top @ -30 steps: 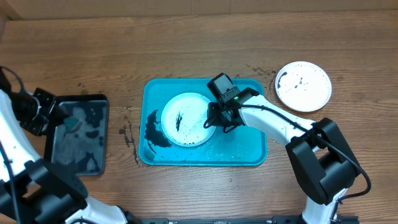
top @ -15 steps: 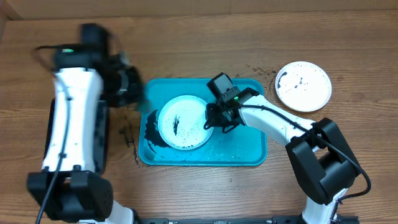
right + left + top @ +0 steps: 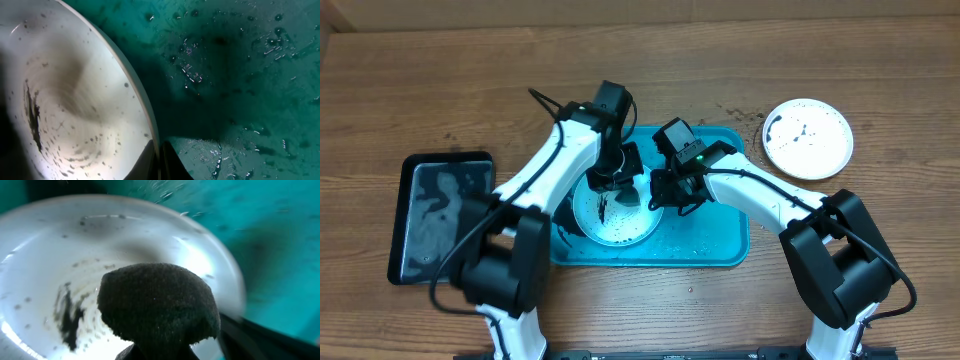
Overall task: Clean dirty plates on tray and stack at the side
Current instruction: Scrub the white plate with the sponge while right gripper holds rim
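On the turquoise tray (image 3: 710,240) lies a white plate (image 3: 610,225) streaked with a black smear (image 3: 67,322) and specks. My left gripper (image 3: 623,188) is shut on a dark sponge (image 3: 157,305), which hangs just over the plate's middle; I cannot tell if it touches. My right gripper (image 3: 663,195) is shut on the plate's right rim (image 3: 145,115), one finger inside and one outside. A second white plate (image 3: 807,138), spotted black, rests on the table to the right of the tray.
A black tray (image 3: 440,215) with a wet sheen lies on the table at the left. Black grime (image 3: 563,212) smears the blue tray's left end, and water beads (image 3: 195,70) on its floor. Dark crumbs (image 3: 525,215) dot the wood beside it.
My left arm has swung from the black tray at the left across to the plate, carrying the sponge. The right arm has stayed still; the plate has slid slightly leftward.
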